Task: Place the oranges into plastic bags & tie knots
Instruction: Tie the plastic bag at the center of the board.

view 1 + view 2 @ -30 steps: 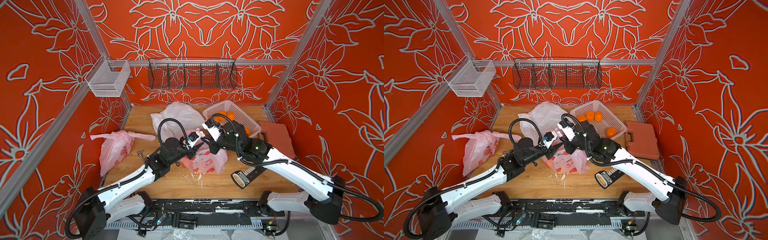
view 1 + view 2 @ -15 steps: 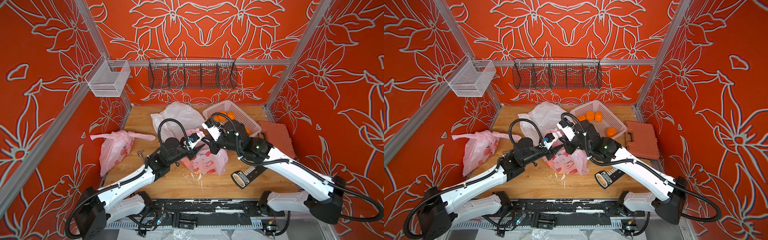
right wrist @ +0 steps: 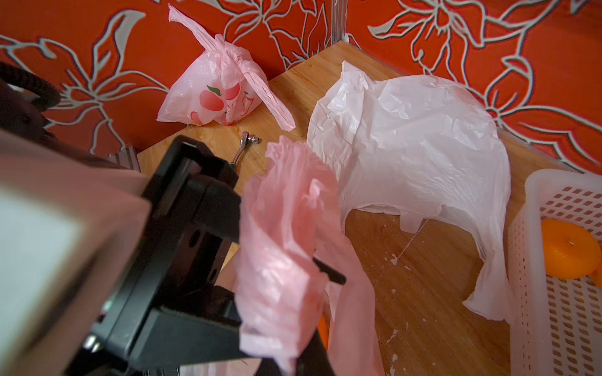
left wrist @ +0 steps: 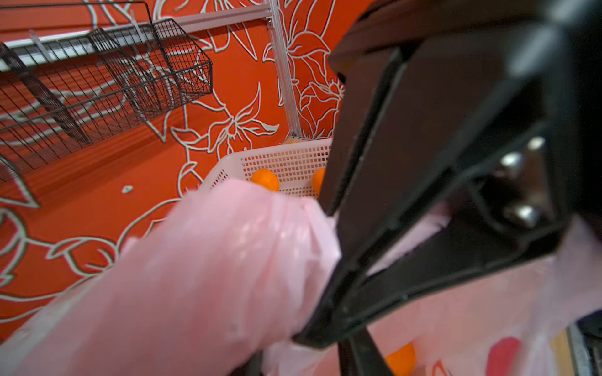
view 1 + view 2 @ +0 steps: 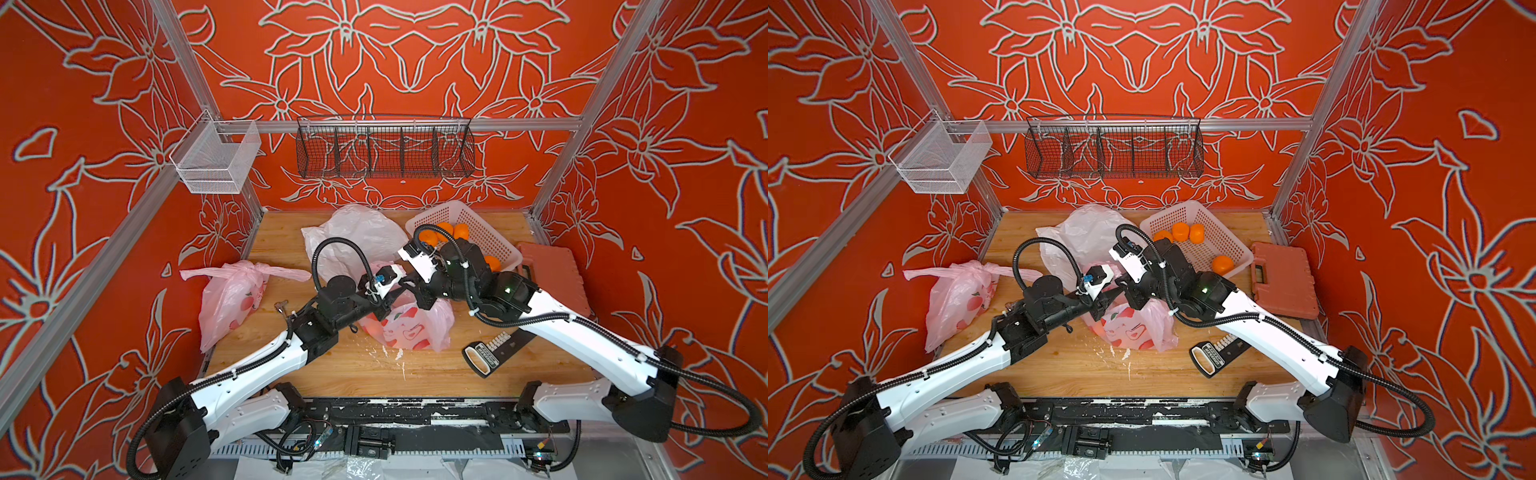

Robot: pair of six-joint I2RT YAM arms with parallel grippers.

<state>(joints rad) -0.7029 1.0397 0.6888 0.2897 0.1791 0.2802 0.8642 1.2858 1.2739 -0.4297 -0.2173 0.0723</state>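
Oranges (image 5: pixel 1180 231) lie in two places. Four show loose in the pale perforated basket (image 5: pixel 1225 245) at about 1 o'clock on the tabletop (image 5: pixel 1059 374). At least one more sits inside the open pink bag (image 5: pixel 409 330) near the middle, as the left wrist view shows. This pink bag, printed with peaches, stands slumped on the wood with its top untied.

Both arms meet right above it. The right fingers (image 5: pixel 1137 300) are pressed together on a bunched handle (image 3: pixel 283 228) of the bag and hold it up off the bag's body. The left fingers (image 5: pixel 401 286) reach in from 8 o'clock and stand close against the same pink plastic. How far apart they are, and whether they pinch it, I cannot tell.

A tied pink bag (image 5: pixel 228 303) rests at 9 o'clock against the side wall, its knot (image 5: pixel 249 270) on top with two strap ends sticking out sideways. A white bag (image 5: pixel 357 237) lies crumpled at 12 o'clock, just beside the basket. An orange tool case (image 5: pixel 1283 278) sits at 3 o'clock and a black socket rail (image 5: pixel 1214 357) at 5 o'clock. A small ratchet (image 3: pixel 244 146) lies between the tied bag and the middle one.
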